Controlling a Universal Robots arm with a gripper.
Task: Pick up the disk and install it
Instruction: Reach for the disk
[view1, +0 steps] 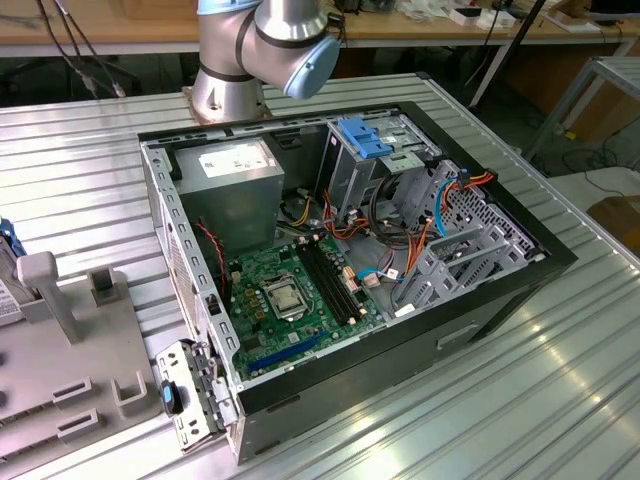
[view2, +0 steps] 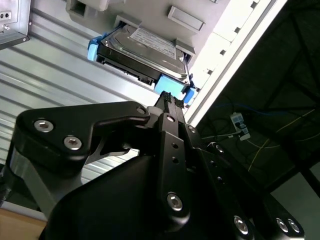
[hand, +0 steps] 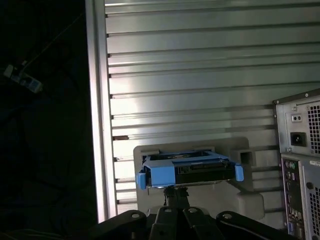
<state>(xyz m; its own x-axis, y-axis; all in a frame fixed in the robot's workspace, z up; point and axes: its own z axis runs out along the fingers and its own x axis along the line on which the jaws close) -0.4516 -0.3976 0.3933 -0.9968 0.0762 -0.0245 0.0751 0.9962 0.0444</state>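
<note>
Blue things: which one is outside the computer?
The disk with blue side rails, sitting in the grey holder beside the case; the blue latch and blue cables are inside it.

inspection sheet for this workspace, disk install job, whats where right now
surface: ribbed metal table
job's things: disk lies in the grey holder, not installed; open computer case stands on the table
clutter: nothing seen
grippers: hand close to the disk's blue rail, contact unclear
cables: coloured wires inside the case; power strip with leads on the floor
surroundings: wooden bench behind the table
</note>
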